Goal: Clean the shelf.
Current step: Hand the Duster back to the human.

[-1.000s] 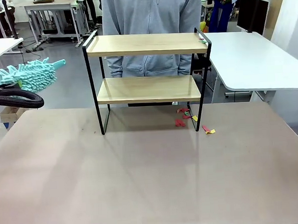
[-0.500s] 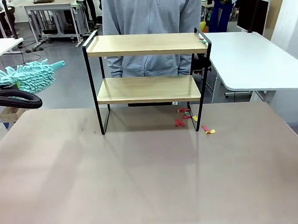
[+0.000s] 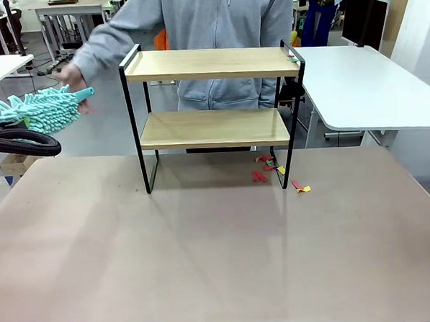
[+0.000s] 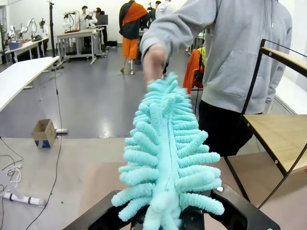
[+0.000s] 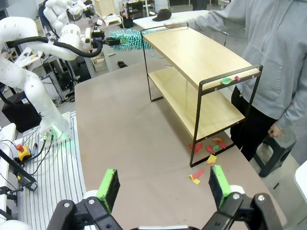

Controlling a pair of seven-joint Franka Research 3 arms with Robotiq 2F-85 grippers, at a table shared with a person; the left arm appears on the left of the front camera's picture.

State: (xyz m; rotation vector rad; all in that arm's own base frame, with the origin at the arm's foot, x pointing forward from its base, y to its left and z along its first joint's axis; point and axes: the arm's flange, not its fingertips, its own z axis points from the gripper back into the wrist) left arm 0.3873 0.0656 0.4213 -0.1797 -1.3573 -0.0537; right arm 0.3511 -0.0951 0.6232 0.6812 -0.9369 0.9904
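Note:
The shelf (image 3: pixel 210 64) stands at the table's far middle, two wooden boards in a black frame. A few paper scraps (image 3: pixel 292 56) lie at the right end of its top board (image 5: pixel 201 57). My left gripper (image 4: pixel 165 219) is shut on the head of a teal fluffy duster (image 4: pixel 165 153), held off the table's left side (image 3: pixel 36 111). A person's hand (image 3: pixel 75 73) reaches over to the duster's far tip, and the left wrist view shows this hand (image 4: pixel 153 60) at the tip. My right gripper (image 5: pixel 163 186) hangs open above the table's near right, nothing between its green pads (image 5: pixel 108 189).
Red, yellow and green paper scraps (image 3: pixel 262 174) lie on the table (image 3: pixel 206 262) by the shelf's right legs, with more scraps (image 5: pixel 195 176) just outside. The person in a grey hoodie (image 3: pixel 222 31) stands behind the shelf. A white table (image 3: pixel 363 88) is to the right.
The person's arm has swung out from behind the shelf to the duster's tip. The duster holds still.

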